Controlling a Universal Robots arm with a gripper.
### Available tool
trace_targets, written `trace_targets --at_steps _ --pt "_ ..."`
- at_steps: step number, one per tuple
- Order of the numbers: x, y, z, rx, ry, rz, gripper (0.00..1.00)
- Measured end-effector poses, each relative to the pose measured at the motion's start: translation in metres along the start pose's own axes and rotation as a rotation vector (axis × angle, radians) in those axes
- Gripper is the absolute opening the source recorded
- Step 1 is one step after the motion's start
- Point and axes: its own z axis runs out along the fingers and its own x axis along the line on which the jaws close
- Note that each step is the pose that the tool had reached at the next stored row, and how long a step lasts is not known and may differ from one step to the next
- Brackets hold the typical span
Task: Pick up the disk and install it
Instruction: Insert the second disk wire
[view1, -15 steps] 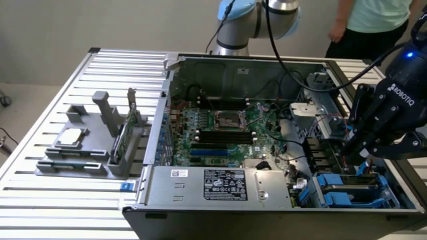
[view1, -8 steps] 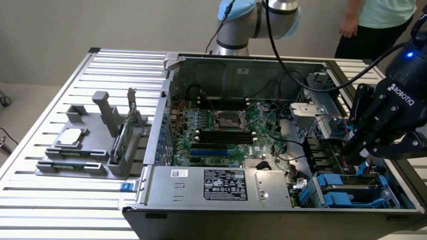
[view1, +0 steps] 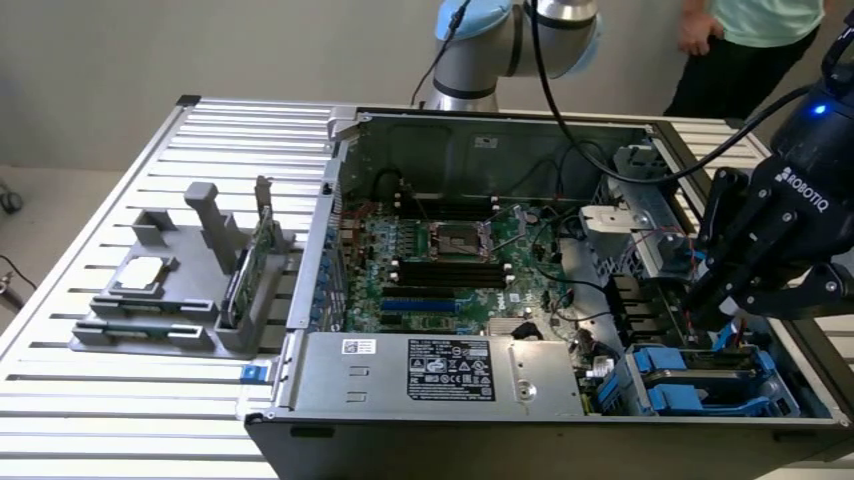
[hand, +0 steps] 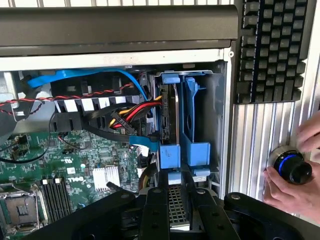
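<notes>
Nothing is between my gripper's (hand: 176, 212) two black fingers (hand: 156, 212); below them are a perforated silver-grey part of the case and blue plastic rails (hand: 170, 156). The blue drive bay (hand: 196, 115) is at the corner of the open computer case. The gripper is part open. In the exterior view the gripper (view1: 714, 320) hangs over the blue drive bay (view1: 694, 380) at the case's near corner on the exterior view's right; the disk's label is hidden.
The motherboard (view1: 454, 260) and power supply (view1: 441, 372) fill the case. Red, yellow and blue cables (hand: 125, 117) lie beside the bay. A grey fixture (view1: 174, 290) holds a chip and green card. A person's hand (hand: 295, 185) holds a black knob (hand: 292, 167) near a keyboard (hand: 272, 50).
</notes>
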Motion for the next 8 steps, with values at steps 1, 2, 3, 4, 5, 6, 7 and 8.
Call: trace_targets --at_steps 1,2,3,4,5,6,7,8 --pt "0.000 0.0000 0.0000 0.0000 0.0000 0.000 0.25" --pt "0.000 0.0000 0.0000 0.0000 0.0001 0.000 0.25" --pt "0.000 0.0000 0.0000 0.0000 0.0000 0.000 0.25" --pt "0.000 -0.0001 0.0000 0.0000 -0.0001 0.000 0.25" --pt "0.002 -0.0003 -0.0001 0.0000 0.0003 0.001 0.25" --pt "0.005 -0.0006 -0.0005 0.0000 0.0000 0.001 0.25" --pt "0.007 -0.0007 -0.0007 0.0000 0.0001 0.001 0.25" --pt "0.010 -0.0006 -0.0008 0.0001 0.0004 0.001 0.25"
